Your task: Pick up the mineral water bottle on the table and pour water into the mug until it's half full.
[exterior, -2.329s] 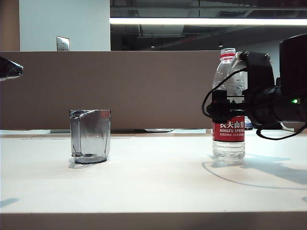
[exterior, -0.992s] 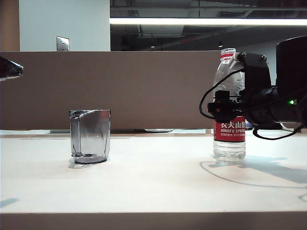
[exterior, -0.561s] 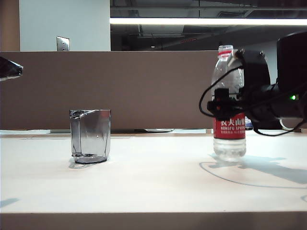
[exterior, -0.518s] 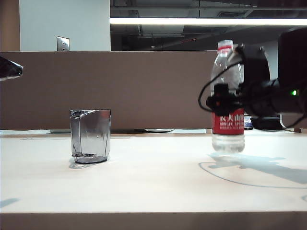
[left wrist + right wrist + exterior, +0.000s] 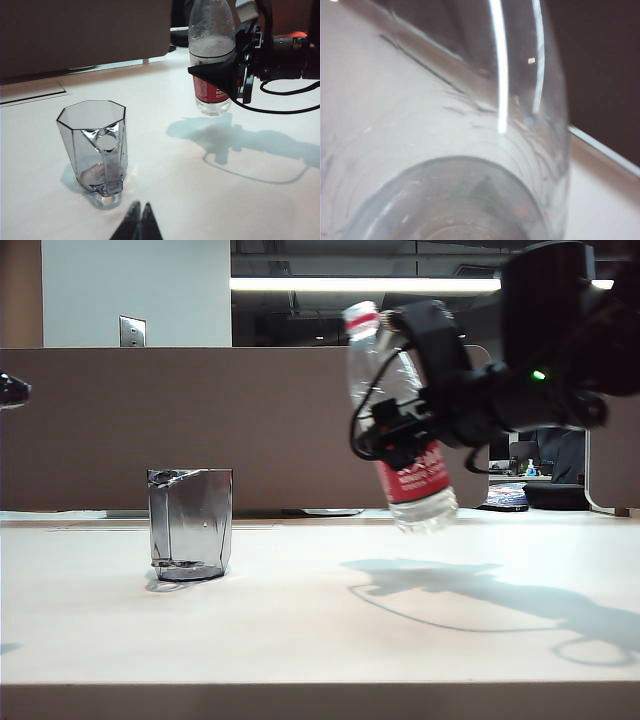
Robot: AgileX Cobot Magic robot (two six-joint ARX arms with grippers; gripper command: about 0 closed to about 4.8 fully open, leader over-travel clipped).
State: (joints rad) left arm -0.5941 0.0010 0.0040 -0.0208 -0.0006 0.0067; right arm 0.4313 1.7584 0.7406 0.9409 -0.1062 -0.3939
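The mineral water bottle (image 5: 378,365) hangs in the air above the table (image 5: 300,630), its red-ringed neck leaning left. My right gripper (image 5: 400,435) is shut on it just above the red label (image 5: 422,478). Water (image 5: 212,50) shows inside the bottle (image 5: 210,30). The smoky-grey mug (image 5: 190,523) stands upright on the table, well left of the bottle and apart from it. In the left wrist view the mug (image 5: 95,142) is just ahead of my left gripper (image 5: 140,216), whose fingers are shut with nothing between them. The right wrist view is filled by the bottle's clear wall (image 5: 445,150), and its fingers are hidden.
A brown partition (image 5: 250,420) runs behind the table. A black cable (image 5: 362,425) loops off the right gripper. The table's brown front edge (image 5: 300,702) lies close to the camera. A flat sheet (image 5: 30,92) lies on the table behind the mug.
The right gripper has lifted the bottle off the table, carried it left toward the mug and tilted its neck to the left. The mug has not moved.
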